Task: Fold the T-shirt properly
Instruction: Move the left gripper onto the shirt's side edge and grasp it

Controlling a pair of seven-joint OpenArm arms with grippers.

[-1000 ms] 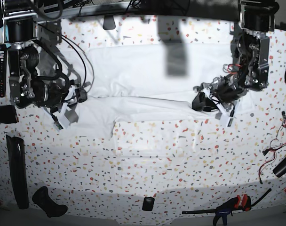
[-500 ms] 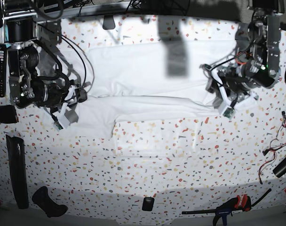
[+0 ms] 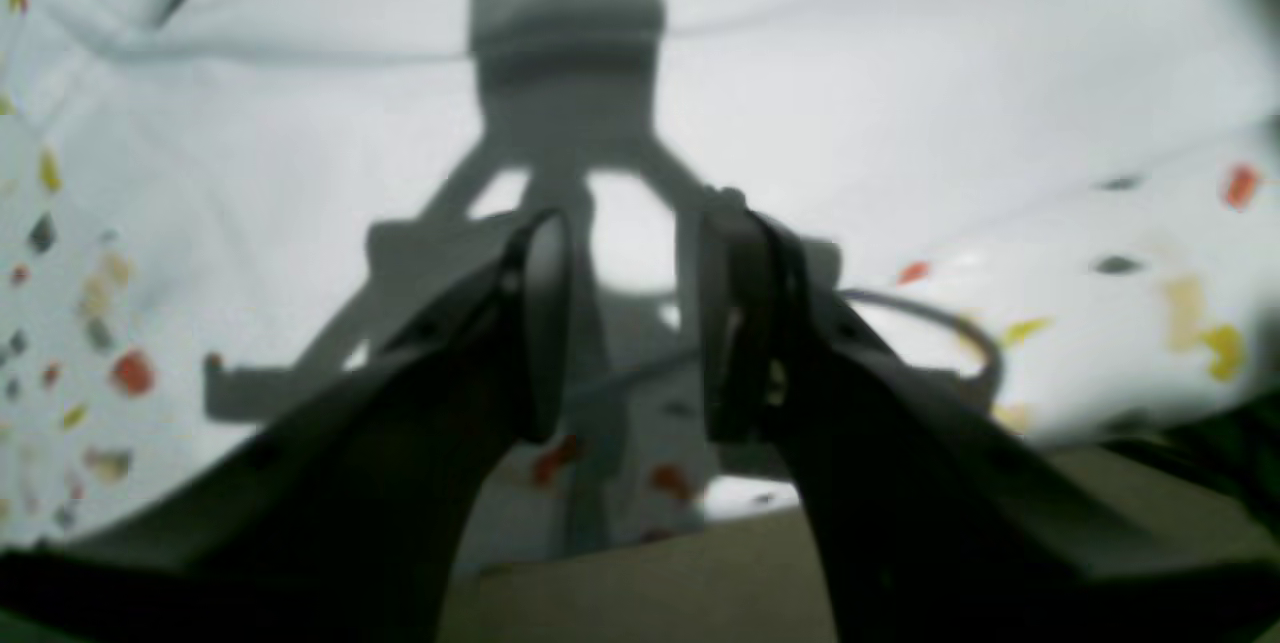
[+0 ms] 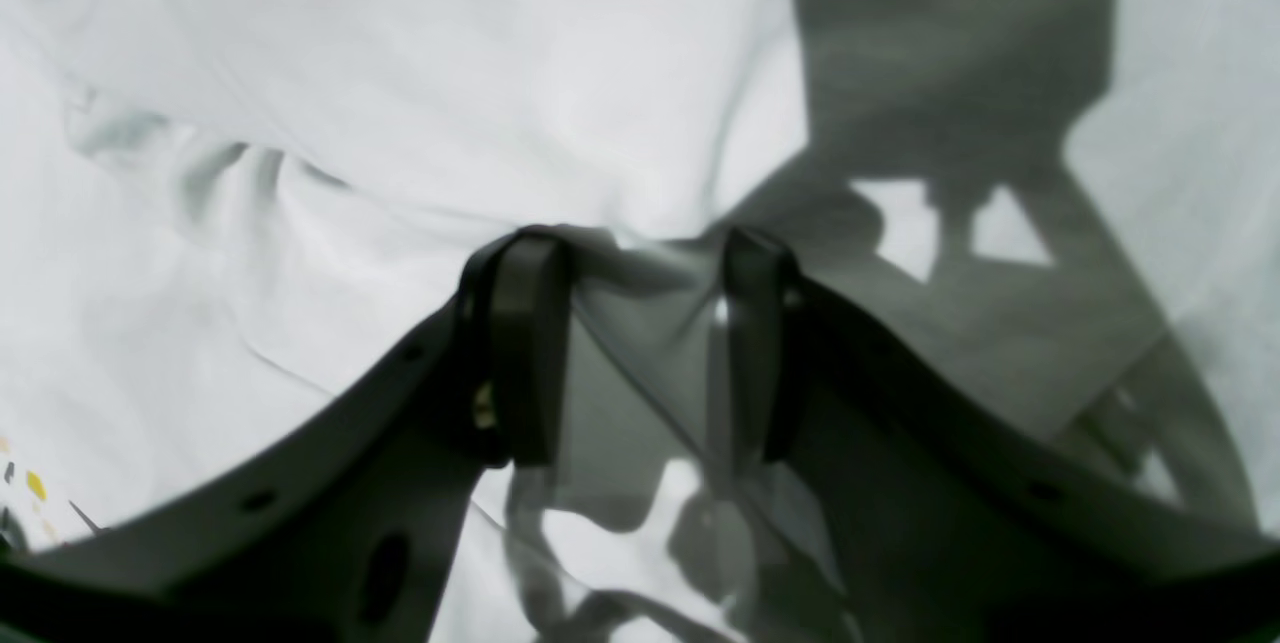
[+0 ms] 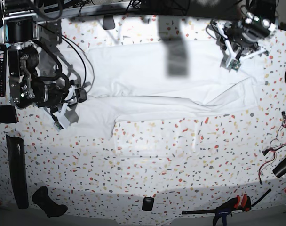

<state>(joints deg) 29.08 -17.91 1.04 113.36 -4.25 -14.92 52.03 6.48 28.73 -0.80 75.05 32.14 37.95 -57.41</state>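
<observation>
Item: T-shirt [image 5: 147,82], spread wide on the speckled table [image 5: 157,160], far half of it.

Done, as you can judge: one lengthwise fold, the near edge doubled over.

Left to do: sleeves and cross folds.

Right gripper [image 4: 640,348], at the shirt's left end: part-closed, above the cloth, holding nothing.

Left gripper [image 3: 630,323], raised above the shirt's right end: jaws parted, holding nothing.
</observation>
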